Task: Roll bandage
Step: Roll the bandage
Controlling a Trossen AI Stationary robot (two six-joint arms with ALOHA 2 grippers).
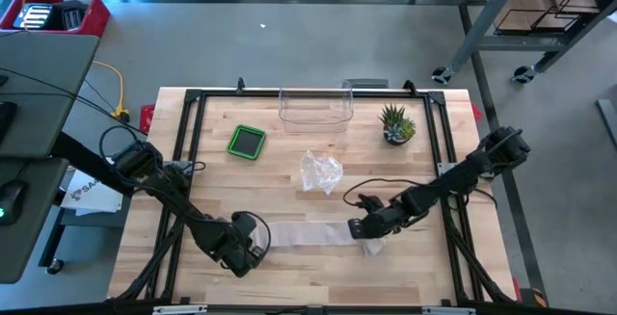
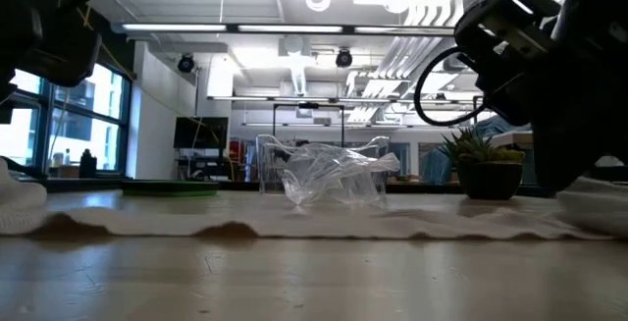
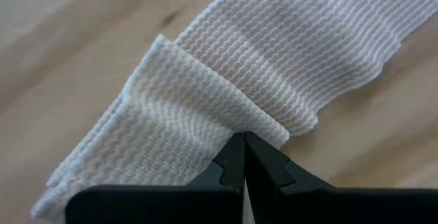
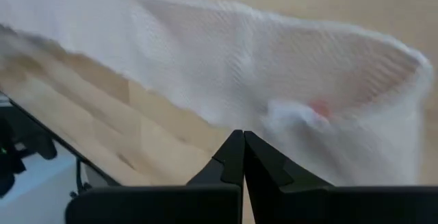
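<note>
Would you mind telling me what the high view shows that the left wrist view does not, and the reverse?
Only the high view shows the green dish, clear container, potted plant, crumpled plastic and right gripper at the strip's far end. Only the left wrist view shows the ribbed weave and folded layers. Both show the bandage on the wooden table, with the left gripper shut at its end.
</note>
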